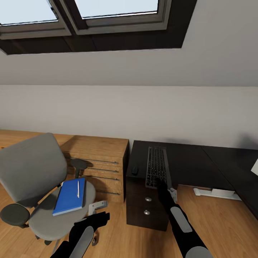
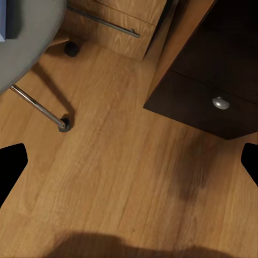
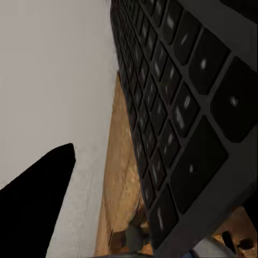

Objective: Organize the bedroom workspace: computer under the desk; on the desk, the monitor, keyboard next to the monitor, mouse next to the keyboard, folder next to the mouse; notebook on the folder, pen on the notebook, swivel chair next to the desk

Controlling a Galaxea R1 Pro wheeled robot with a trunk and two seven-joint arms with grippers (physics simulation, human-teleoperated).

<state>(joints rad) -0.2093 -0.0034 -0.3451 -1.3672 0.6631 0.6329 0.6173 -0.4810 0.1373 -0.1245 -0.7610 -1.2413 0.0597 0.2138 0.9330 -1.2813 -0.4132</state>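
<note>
Head view, desk (image 1: 193, 163): glossy black top across the centre and right of the frame; its dark drawer unit (image 1: 147, 208) with round silver knobs stands at lower centre.
Head view, keyboard (image 1: 157, 166): is held up, tilted, over the desk top at centre, its near end at the desk's front edge; the right gripper (image 1: 162, 185) is at that near end, clamped on it.
Head view, mouse (image 1: 135, 169): small black lump on the desk top, just left of the keyboard, apart from it.
Head view, swivel chair (image 1: 34, 175): grey, at lower left, well apart from the desk; the blue folder (image 1: 69, 197) lies flat on its seat; the white pen (image 1: 78, 188) lies on the folder's right part; the notebook I cannot make out.
Head view, monitor (image 1: 255, 167): perhaps the white corner at the right edge; too little shows to be sure.
Head view, left gripper (image 1: 97, 219): low in the frame, between chair and drawer unit, over the wood floor (image 1: 118, 236); a light wooden dresser (image 1: 98, 161) stands behind the chair.
Left wrist view, claw: two black fingertips (image 2: 12, 161) at opposite edges of the frame, wide apart, nothing between them; floor, a chrome chair leg (image 2: 37, 107) and a drawer knob (image 2: 220, 102) beyond.
Right wrist view, keyboard (image 3: 172, 118): dark keys fill the right of the frame, seen close and steeply; one black finger (image 3: 37, 204) at lower left.
</note>
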